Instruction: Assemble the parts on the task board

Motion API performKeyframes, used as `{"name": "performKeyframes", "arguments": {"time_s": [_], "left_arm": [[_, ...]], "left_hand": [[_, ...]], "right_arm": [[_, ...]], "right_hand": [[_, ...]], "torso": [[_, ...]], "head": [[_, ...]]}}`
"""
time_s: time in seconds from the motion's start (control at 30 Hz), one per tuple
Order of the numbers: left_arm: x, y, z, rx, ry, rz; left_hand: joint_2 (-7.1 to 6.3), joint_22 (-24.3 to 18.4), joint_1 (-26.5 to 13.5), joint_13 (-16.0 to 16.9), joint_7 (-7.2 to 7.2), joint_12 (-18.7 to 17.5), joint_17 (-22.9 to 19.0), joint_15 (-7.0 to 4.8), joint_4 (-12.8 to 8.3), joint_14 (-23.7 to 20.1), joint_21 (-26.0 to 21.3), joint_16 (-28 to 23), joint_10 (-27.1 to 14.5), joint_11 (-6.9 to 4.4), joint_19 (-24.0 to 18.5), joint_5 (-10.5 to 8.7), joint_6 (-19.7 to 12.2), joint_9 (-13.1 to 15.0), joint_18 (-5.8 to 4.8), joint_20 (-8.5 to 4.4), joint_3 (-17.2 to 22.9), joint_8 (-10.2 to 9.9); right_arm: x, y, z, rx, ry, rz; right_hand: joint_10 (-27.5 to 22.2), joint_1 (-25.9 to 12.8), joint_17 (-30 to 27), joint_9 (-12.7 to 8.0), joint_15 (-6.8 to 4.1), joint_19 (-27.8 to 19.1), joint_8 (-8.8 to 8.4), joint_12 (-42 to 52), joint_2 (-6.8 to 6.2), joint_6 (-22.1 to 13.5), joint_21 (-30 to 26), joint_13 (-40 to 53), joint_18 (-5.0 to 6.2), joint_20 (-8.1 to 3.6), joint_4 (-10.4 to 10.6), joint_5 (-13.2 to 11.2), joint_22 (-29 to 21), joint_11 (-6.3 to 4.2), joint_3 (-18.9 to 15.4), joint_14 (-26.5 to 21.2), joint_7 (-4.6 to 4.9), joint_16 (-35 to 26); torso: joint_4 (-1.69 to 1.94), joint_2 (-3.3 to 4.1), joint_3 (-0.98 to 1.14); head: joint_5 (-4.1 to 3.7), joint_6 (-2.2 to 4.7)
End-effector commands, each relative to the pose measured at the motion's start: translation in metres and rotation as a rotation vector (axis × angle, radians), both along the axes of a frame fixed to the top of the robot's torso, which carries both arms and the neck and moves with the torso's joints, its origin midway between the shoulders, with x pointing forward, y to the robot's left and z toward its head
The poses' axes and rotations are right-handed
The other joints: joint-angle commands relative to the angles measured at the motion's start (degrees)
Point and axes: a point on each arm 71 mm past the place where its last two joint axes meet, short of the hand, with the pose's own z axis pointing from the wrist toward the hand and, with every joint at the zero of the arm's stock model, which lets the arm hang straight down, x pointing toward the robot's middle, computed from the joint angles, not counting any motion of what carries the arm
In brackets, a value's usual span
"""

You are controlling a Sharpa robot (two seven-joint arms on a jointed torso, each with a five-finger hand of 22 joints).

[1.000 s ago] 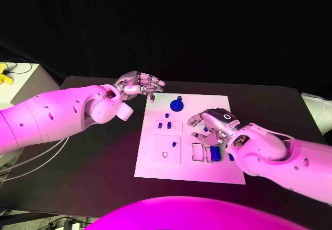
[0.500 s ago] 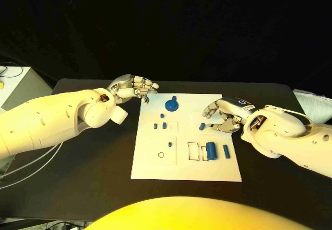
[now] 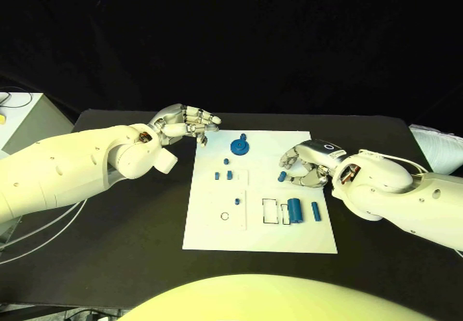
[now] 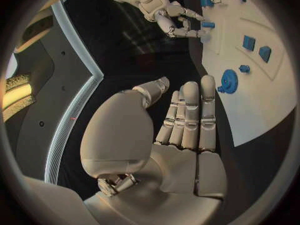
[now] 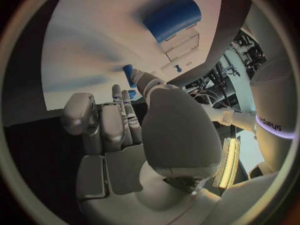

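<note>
- Task board (image 3: 260,227): white plate lying flat mid-table, long side running from near edge toward far edge of the table (image 3: 116,254).
- Blue parts on board: round gear-like piece (image 3: 239,145) near board's far edge; small pegs (image 3: 223,176) in a recessed panel toward its left side; cylinder (image 3: 294,210) w/ a slimmer piece (image 3: 314,209) beside it, toward the right side, nearer the near edge.
- One more small blue part (image 3: 283,177) sits on board just beside right robot hand's fingertips; contact can't be told from head view.
- Right robot hand (image 3: 307,164): over board's right edge, fingers curled inward toward that part. Right wrist view shows fingers bent w/ a blue piece (image 5: 129,75) at their tips; whether it's actually pinched – cannot tell.
- Left robot hand (image 3: 186,121): above the table just off board's far-left corner, not touching board. Left wrist view shows its fingers (image 4: 190,116) straight, side by side, thumb apart, palm bare – holding nothing.
- Same left wrist view: gear-like piece just beyond fingertips, on the board.
</note>
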Motion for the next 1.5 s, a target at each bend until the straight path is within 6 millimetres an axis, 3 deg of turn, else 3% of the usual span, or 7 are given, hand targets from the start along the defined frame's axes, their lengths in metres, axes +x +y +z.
{"name": "performKeyframes", "arguments": {"time_s": [0.03, 0.27, 0.53, 0.8, 1.0, 1.23, 1.5], "left_arm": [[-0.001, -0.002, 0.000, -0.017, 0.004, -0.016], [-0.001, -0.001, 0.000, -0.016, 0.005, -0.015], [-0.001, -0.001, 0.000, -0.015, 0.006, -0.014], [-0.001, -0.001, 0.000, -0.015, 0.007, -0.014], [-0.001, -0.001, 0.000, -0.014, 0.008, -0.014], [-0.001, 0.000, 0.000, -0.013, 0.009, -0.013], [-0.001, 0.000, 0.000, -0.013, 0.010, -0.013]], "left_hand": [[0.12, 0.0, 0.6, -0.1, 0.04, 0.3, 0.1, 0.11, 0.0, -0.2, 0.2, 0.2, -0.2, 0.01, 0.2, 0.13, -0.4, -0.1, 0.26, 0.15, -0.3, 0.3], [0.12, 0.0, 0.6, -0.1, 0.04, 0.3, 0.1, 0.11, 0.0, -0.2, 0.2, 0.2, -0.2, 0.01, 0.2, 0.13, -0.4, -0.1, 0.26, 0.15, -0.3, 0.3], [0.12, 0.0, 0.6, -0.1, 0.04, 0.3, 0.1, 0.11, 0.0, -0.2, 0.2, 0.2, -0.2, 0.01, 0.2, 0.13, -0.4, -0.1, 0.26, 0.15, -0.3, 0.3], [0.12, 0.0, 0.6, -0.1, 0.04, 0.3, 0.1, 0.11, 0.0, -0.2, 0.2, 0.2, -0.2, 0.01, 0.2, 0.13, -0.4, -0.1, 0.26, 0.15, -0.3, 0.3], [0.18, -0.1, 0.6, 0.0, 0.02, 0.5, 0.1, 0.09, 0.0, -0.1, 0.1, 0.2, -0.2, -0.02, 0.2, 0.14, -0.5, -0.1, 0.29, 0.16, -0.3, 0.4], [0.18, -0.1, 0.6, 0.0, 0.02, 0.5, 0.1, 0.09, 0.0, -0.1, 0.1, 0.2, -0.2, -0.02, 0.2, 0.14, -0.5, -0.1, 0.29, 0.16, -0.3, 0.4], [0.18, -0.1, 0.6, 0.0, 0.02, 0.5, 0.1, 0.09, 0.0, -0.1, 0.1, 0.2, -0.2, -0.02, 0.2, 0.14, -0.5, -0.1, 0.29, 0.16, -0.3, 0.4]], "right_arm": [[-0.001, 0.003, -0.003, -0.039, -0.006, 0.011], [-0.002, 0.007, -0.007, -0.045, 0.006, 0.016], [-0.005, 0.010, -0.008, -0.036, 0.007, 0.023], [-0.006, 0.013, -0.007, -0.017, -0.004, 0.023], [-0.006, 0.015, -0.006, -0.007, -0.012, 0.012], [-0.006, 0.016, -0.006, -0.003, -0.014, 0.004], [-0.007, 0.018, -0.005, 0.002, -0.018, 0.005]], "right_hand": [[0.9, 0.6, 0.3, 0.0, 0.03, 0.4, 0.43, 0.5, 0.28, 0.6, 0.6, 0.1, -0.58, -0.07, 0.5, -0.1, 0.5, -0.17, 0.2, 0.4, 0.03, 0.3], [4.0, 0.8, 1.4, 0.4, -0.26, 1.3, 1.65, 1.6, 0.64, 3.3, 2.2, 0.2, -0.94, -0.44, 1.7, 0.0, 2.4, -0.57, 2.4, 0.8, 0.07, 1.3], [7.4, 1.3, 2.1, 1.1, -1.04, 2.0, 3.37, 2.1, 1.19, 6.3, 3.7, 0.4, -1.24, -1.05, 2.0, 0.3, 4.1, -1.57, 5.1, 1.0, -0.95, 2.1], [8.7, 1.3, 2.2, 1.7, -1.39, 2.2, 4.13, 1.7, 1.55, 7.1, 4.2, 0.4, -1.36, -1.36, 1.9, -0.8, 4.8, -1.91, 6.6, 1.0, -1.20, 2.3], [8.3, 0.2, 2.1, 1.7, -1.17, 2.1, 3.83, 0.8, 0.52, 6.3, 4.0, 0.3, -1.37, -1.27, 2.4, -1.3, 4.8, -1.57, 6.8, 0.9, -0.79, 2.3], [6.0, -1.5, 1.6, 1.3, -0.26, 1.6, 2.53, -1.1, -1.66, 3.5, 3.0, -0.1, -1.21, -0.58, 3.3, -0.7, 4.1, -0.42, 6.2, 0.7, 0.53, 2.2], [5.5, -1.6, 1.5, 1.2, -0.08, 1.5, 2.24, -1.4, -1.92, 2.9, 2.7, -0.1, -1.15, -0.38, 3.3, -0.7, 3.9, -0.21, 5.9, 0.6, 0.78, 2.2]], "torso": [[0.02, 0.00, -0.01], [-0.07, -0.04, -0.07], [-0.07, -0.03, -0.03], [-0.06, -0.03, -0.06], [0.01, -0.03, -0.05], [-0.03, -0.02, -0.10], [-0.02, -0.04, -0.06]], "head": [[-0.09, 0.01], [0.01, 0.01], [0.01, 0.01], [-0.13, 0.01], [-0.19, 0.01], [-0.15, 0.01], [-0.10, 0.01]]}}
